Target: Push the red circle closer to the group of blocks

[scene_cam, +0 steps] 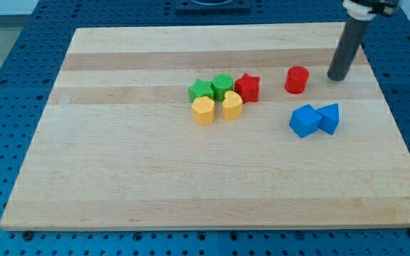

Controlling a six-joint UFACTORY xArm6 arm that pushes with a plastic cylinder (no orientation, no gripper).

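Note:
The red circle [297, 79] stands on the wooden board [119, 156] right of centre, near the view's top. My tip [337, 77] is just to its right, a short gap apart, not touching. Left of the circle is a tight group: a red star [248, 87], a green round block [223, 85], a green star [201, 90], a yellow hexagon [203, 111] and a yellow heart-like block [232, 105]. The red circle is a small gap from the red star.
A blue cube [305, 120] and a blue triangular block [329, 118] sit together below the red circle. The board lies on a blue perforated table [6, 85].

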